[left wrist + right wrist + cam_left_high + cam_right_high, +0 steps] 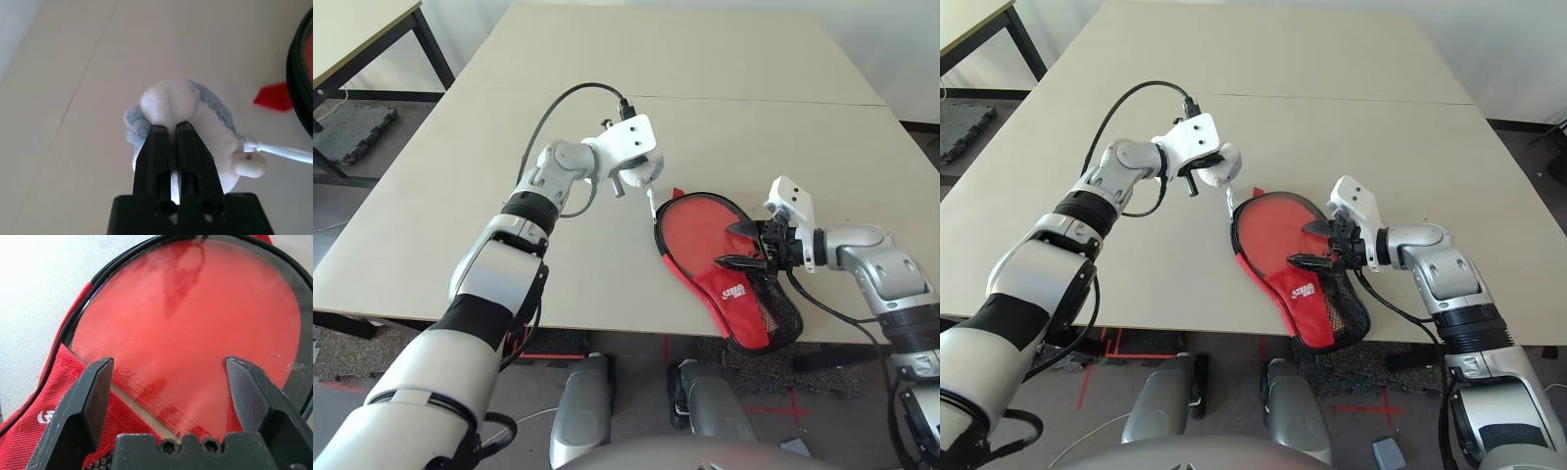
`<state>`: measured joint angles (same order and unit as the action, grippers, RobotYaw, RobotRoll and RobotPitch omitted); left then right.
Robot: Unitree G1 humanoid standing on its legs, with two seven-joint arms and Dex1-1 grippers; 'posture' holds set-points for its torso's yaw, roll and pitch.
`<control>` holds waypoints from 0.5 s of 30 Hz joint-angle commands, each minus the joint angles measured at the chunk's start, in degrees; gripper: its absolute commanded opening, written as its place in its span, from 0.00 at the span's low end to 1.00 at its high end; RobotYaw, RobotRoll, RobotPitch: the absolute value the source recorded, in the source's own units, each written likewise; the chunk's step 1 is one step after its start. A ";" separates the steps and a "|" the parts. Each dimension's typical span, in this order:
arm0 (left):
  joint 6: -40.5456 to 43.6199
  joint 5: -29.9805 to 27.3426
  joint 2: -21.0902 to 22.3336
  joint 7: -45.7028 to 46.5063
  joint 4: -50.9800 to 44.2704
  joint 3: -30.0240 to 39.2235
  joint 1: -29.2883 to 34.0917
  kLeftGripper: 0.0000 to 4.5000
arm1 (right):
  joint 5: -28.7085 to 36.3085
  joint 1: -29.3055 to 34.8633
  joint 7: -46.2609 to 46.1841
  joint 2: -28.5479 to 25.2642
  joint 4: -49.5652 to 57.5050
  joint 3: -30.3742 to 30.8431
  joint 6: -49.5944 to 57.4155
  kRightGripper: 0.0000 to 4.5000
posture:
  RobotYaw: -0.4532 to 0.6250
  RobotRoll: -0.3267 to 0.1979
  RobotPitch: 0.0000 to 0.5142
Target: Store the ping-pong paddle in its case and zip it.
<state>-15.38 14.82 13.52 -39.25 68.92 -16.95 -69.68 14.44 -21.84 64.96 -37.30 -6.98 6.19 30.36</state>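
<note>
The ping-pong paddle (698,228) lies with its red face (195,318) up inside the open case (744,305), a red fabric pouch with a black zipper rim and a small white logo. The case's narrow end hangs over the table's front edge. My right gripper (739,245) hovers open just over the paddle's face near the handle end, its fingers (98,387) spread wide with nothing between them. My left gripper (641,178) is shut on a white plush lump (181,103). A thin white cord (288,152) runs from the lump towards the case's round end.
The beige table (724,108) stretches far back, with a seam across its middle. A second table (352,29) stands at the far left. Black mats lie on the floor (352,127) beside it. A small red tab (274,95) sticks out at the case's round end.
</note>
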 commanded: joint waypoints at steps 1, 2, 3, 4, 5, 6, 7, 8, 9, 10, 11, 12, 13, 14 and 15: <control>-1.81 1.75 -1.50 2.03 2.42 -0.38 -2.22 0.00 | -1.20 3.34 -0.42 0.17 -2.04 3.49 3.00 1.00 | 0.48 0.62 0.32; -2.05 2.03 -1.93 2.43 2.84 -0.29 -2.62 0.00 | -1.13 3.50 -0.53 0.17 -1.89 3.49 3.03 1.00 | 0.48 0.62 0.32; -2.28 2.33 -2.48 2.89 3.26 -0.24 -3.08 0.00 | -1.04 3.69 -0.66 0.20 -1.69 3.47 3.13 1.00 | 0.47 0.62 0.32; -2.54 2.58 -2.96 3.23 3.57 -0.23 -3.47 0.00 | -0.95 3.85 -0.76 0.23 -1.47 3.44 3.24 1.00 | 0.47 0.62 0.32; -2.75 2.77 -3.53 3.54 3.85 -0.21 -3.86 0.00 | -0.85 4.04 -0.90 0.25 -1.21 3.38 3.38 1.00 | 0.47 0.62 0.32; -2.97 3.00 -4.00 3.85 4.09 -0.23 -4.19 0.00 | -0.74 4.19 -1.03 0.28 -0.98 3.33 3.51 1.00 | 0.46 0.62 0.33; -3.03 3.22 -4.48 4.11 4.37 -0.22 -4.54 0.00 | -0.61 4.39 -1.18 0.32 -0.69 3.25 3.65 1.00 | 0.46 0.62 0.33; -3.09 3.38 -4.92 4.36 4.65 -0.16 -4.86 0.00 | -0.47 4.59 -1.33 0.36 -0.43 3.16 3.79 1.00 | 0.46 0.62 0.33; -3.18 3.40 -5.30 4.50 4.88 0.03 -5.13 0.00 | -0.34 4.80 -1.48 0.37 -0.14 3.07 3.93 1.00 | 0.45 0.62 0.33; -2.97 3.39 -5.76 5.00 5.11 0.31 -5.48 0.00 | -0.16 5.04 -1.72 0.39 0.22 2.91 4.13 1.00 | 0.45 0.62 0.33; -2.79 3.42 -6.25 5.60 5.33 0.54 -5.88 0.00 | 0.15 5.33 -2.00 0.42 0.65 2.70 4.39 1.00 | 0.44 0.62 0.34; -2.73 3.48 -6.74 6.32 5.49 0.72 -6.28 0.00 | 0.50 5.63 -2.30 0.47 1.07 2.48 4.66 1.00 | 0.44 0.62 0.34; -2.78 3.62 -7.14 6.96 5.63 0.79 -6.63 0.00 | 0.81 5.90 -2.58 0.46 1.47 2.35 4.93 1.00 | 0.44 0.62 0.34; -2.86 3.85 -7.51 7.86 5.77 0.76 -7.00 0.00 | 1.00 6.20 -2.79 0.38 1.89 2.32 5.09 1.00 | 0.44 0.62 0.34; -3.01 4.13 -7.85 8.98 5.93 0.67 -7.42 0.00 | 1.16 6.45 -3.00 0.34 2.24 2.28 5.27 1.00 | 0.43 0.62 0.35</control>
<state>-17.73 18.22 6.32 -32.65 74.22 -16.74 -75.40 16.01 -19.03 61.88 -37.23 -2.39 5.23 31.60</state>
